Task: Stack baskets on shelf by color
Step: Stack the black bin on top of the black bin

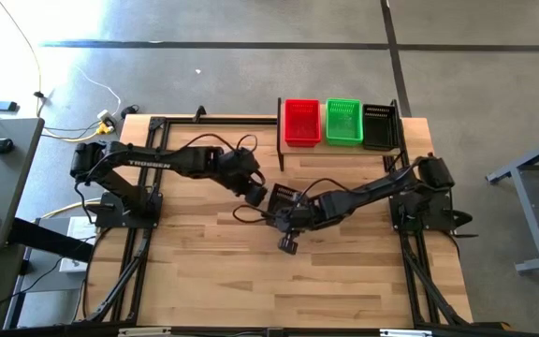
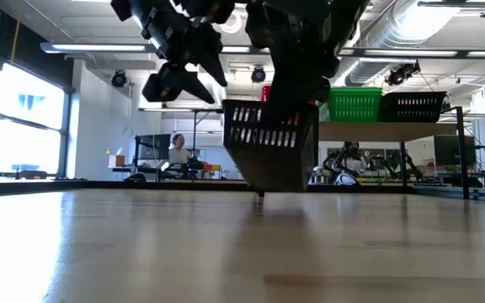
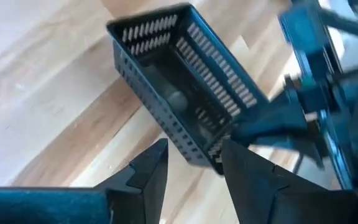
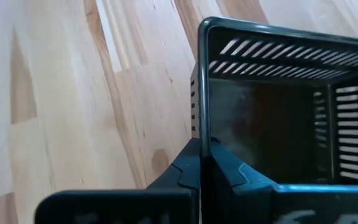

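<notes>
A black basket [image 1: 284, 198] hangs tilted at the table's middle, with my right gripper [image 4: 202, 162] shut on it; in the low view the black basket [image 2: 268, 147] reaches down close to the table top. My left gripper [image 3: 191, 171] is open just left of it, fingers apart and touching nothing; the low view shows my left gripper [image 2: 183, 80] above and beside the basket. On the shelf [image 2: 369, 130] at the far edge a red basket [image 1: 301, 122], a green basket [image 1: 343, 122] and another black basket [image 1: 379, 126] stand side by side on their bottoms. My right gripper pinches the basket's wall at its top rim [image 4: 199, 134], close to a corner, with one finger inside the basket and one outside. The fingers slant down from the table's right side. The basket hangs tilted; whether its low corner [image 2: 261, 190] touches the table, I cannot tell.
Bare wooden table top [image 1: 251, 271] lies toward the near edge. The arms' black frames [image 1: 138, 234] run along both sides of the table. A person [image 2: 178, 150] sits in the room far behind the table.
</notes>
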### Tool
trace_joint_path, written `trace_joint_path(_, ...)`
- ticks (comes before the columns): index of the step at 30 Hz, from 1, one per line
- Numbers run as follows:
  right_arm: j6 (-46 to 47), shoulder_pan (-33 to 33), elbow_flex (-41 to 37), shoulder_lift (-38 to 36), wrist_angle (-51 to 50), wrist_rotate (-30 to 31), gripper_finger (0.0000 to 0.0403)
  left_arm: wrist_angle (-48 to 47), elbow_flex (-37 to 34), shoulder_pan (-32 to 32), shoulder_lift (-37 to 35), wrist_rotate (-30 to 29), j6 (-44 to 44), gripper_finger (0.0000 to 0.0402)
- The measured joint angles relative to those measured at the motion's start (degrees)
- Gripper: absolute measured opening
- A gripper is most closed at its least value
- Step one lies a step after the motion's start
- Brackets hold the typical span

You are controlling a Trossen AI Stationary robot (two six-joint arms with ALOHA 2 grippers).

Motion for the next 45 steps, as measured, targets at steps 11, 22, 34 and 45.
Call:
trace_joint_path(11,-0.34,-0.25,0.0,-5.44,-4.41,-1.55,0.0,-0.13,-0.02,4.53,-1.94,1.18,11.63,0.0135)
trace_joint_path(22,-6.77,4.37,0.0,-13.09,-6.33,-0.75,0.0,-1.3,0.02,8.51,-5.76,2.9,20.11,0.0135)
trace_joint_path(34,-11.53,5.31,0.0,-23.48,-20.69,10.35,0.0,-2.05,0.0,9.15,-6.27,3.63,20.62,0.0135)
trace_joint_path(45,-19.95,2.62,0.0,-37.86,-35.92,16.89,0.0,-1.28,0.0,9.15,-6.25,3.12,19.16,0.0135)
